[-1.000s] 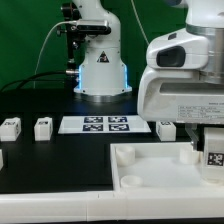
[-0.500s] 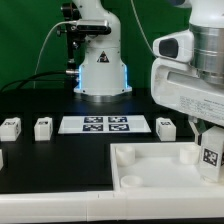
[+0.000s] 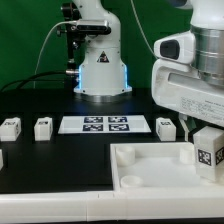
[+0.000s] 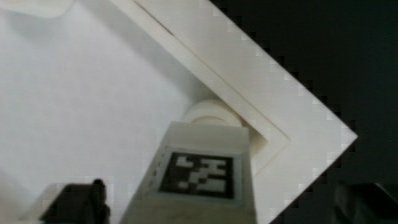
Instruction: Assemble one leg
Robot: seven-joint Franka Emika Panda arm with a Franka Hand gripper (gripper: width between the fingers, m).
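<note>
Right, I see the gripper [image 4: 217, 205] open and the leg [image 3: 208, 150] released, standing in the tray [image 3: 150, 172] at the exterior view's right, at a corner. Spare legs [image 3: 42, 127] stand on the table outside the tray.

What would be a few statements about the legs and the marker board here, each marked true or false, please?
1. The marker board carries four tags. True.
2. The leg below the hand lies flat on the marker board. False: it stands upright at a corner of the white tray-like piece.
3. That leg's tag faces the exterior camera. True.
4. Every loose leg sits on the exterior view's right of the marker board. False: at least two loose legs sit on its left, and one on its right.
5. In the wrist view, a round socket shows in the corner by the leg. True.
</note>
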